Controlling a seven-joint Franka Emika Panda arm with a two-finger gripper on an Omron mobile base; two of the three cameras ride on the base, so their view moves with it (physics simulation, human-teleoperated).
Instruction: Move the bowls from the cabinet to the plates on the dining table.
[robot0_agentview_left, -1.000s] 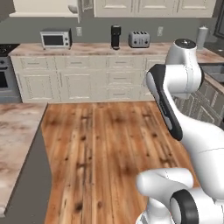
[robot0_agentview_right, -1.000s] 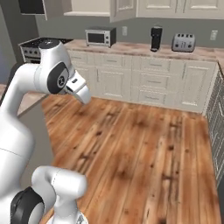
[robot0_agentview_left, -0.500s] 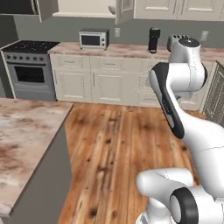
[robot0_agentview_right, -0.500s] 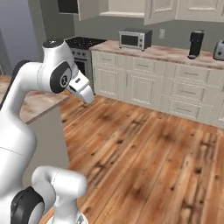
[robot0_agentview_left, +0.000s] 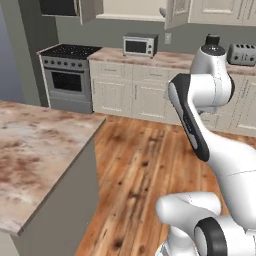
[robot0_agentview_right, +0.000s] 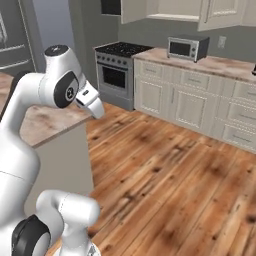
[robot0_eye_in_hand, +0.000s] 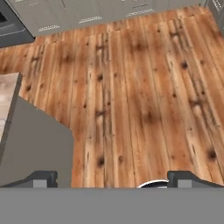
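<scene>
Your gripper (robot0_eye_in_hand: 112, 179) hangs over bare wooden floor (robot0_eye_in_hand: 131, 87) with its fingers spread wide and nothing between them; you carry no bowl. In the left base view the cabinet (robot0_agentview_left: 150, 10) stands open above the counter, its doors swung out over the microwave (robot0_agentview_left: 140, 46); a small pale rounded shape at the right edge of its opening may be one of the bowls, though it is too small to be sure. A marble top (robot0_agentview_left: 35, 150) fills the near left corner of that view, across the floor from the stove (robot0_agentview_left: 67, 77); whether it is the dining table you cannot tell, and the part you see holds no plates and no bowls. By these pictures no bowl sits on a plate yet; reaching into the cabinet, gripping, carrying and placing all seem left to do.
</scene>
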